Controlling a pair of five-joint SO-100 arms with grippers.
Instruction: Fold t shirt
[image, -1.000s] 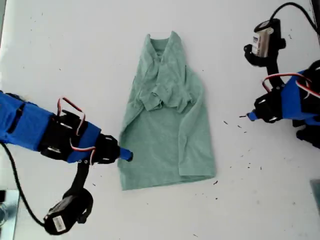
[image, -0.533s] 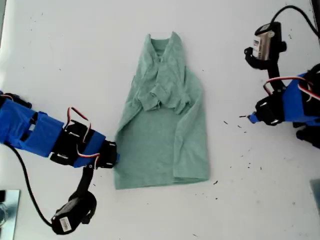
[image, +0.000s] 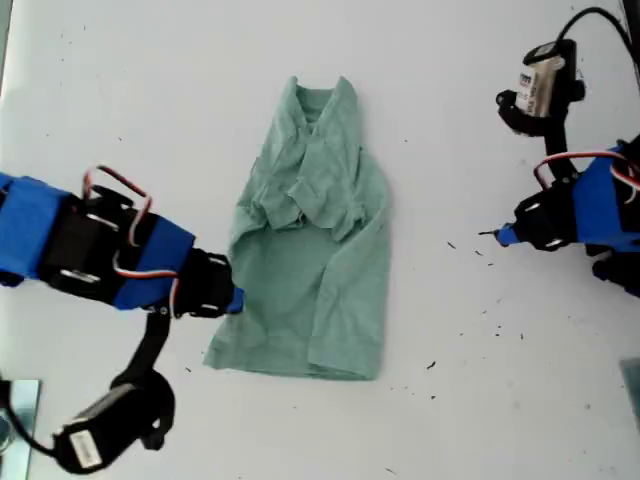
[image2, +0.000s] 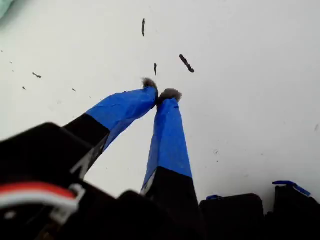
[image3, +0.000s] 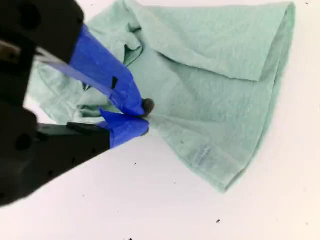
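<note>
The pale sage-green t shirt (image: 315, 270) lies crumpled lengthwise on the white table, neck opening toward the exterior view's top, sleeves folded in over the chest. My second gripper (image: 234, 298) comes in from the exterior view's left and is shut on the shirt's side edge; the second wrist view shows the fingertips (image3: 129, 131) pinching the cloth (image3: 220, 95) there, with my second gripper (image3: 145, 118) just above the table. My first gripper (image: 497, 235) hovers at the exterior view's right, apart from the shirt. In its own view, my first gripper (image2: 160, 93) is shut on nothing over bare table.
Small dark specks (image: 452, 245) dot the white table (image: 150, 100) between the shirt and my first gripper. A metallic object (image: 15, 410) sits at the exterior view's lower left corner. Black cables trail from both arms.
My second gripper, shut on the shirt's edge, has pulled toward the exterior view's left. The whole shirt slid and skewed with it. The first arm has barely moved.
</note>
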